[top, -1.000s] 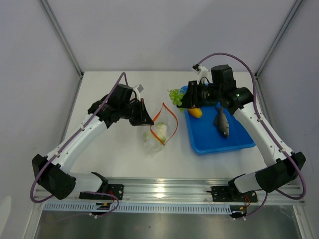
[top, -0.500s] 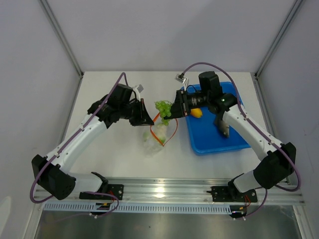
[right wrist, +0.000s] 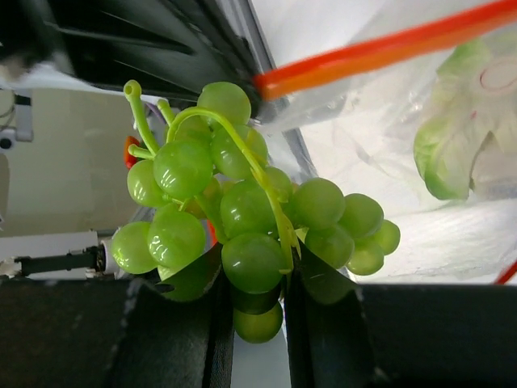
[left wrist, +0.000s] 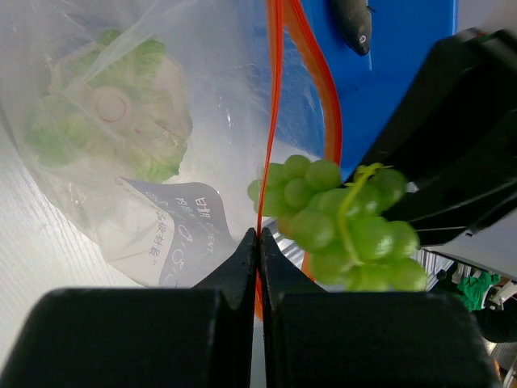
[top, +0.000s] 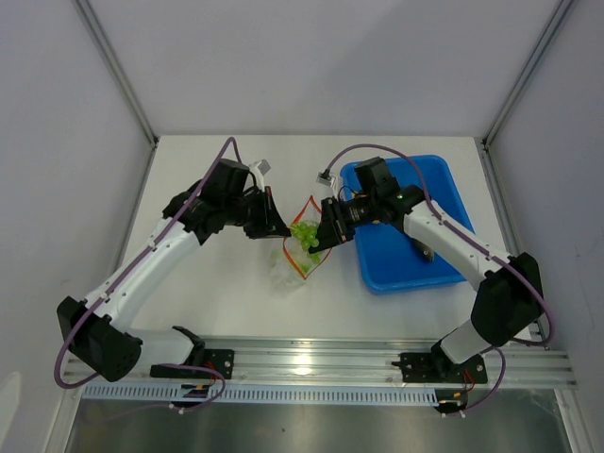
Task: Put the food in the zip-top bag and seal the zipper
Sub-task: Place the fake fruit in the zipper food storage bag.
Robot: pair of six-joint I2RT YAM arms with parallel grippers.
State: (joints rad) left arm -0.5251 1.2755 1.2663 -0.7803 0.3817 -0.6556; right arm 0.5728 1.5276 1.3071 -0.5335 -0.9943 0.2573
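Crinkly clear zip-top bag point(top: 286, 272) holding white-green leafy toy point(left wrist: 113, 113); left claw point(left wrist: 258, 236) clamped on orange-red zipper strip point(left wrist: 275, 97); green plastic grape bunch point(right wrist: 242, 210) gripped in right claw point(right wrist: 254, 279), just beside left claw.

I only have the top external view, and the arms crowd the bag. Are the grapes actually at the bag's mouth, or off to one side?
Observer: At the mouth. In the left wrist view the grapes overlap both orange-red strips of the zipper.
Operator: Is the left arm gripping the bag?
Observer: Yes, the left fingers are pinched shut on the near strip.
Operator: Anything inside already?
Observer: A green-and-white leafy piece lies inside the zip-top bag.
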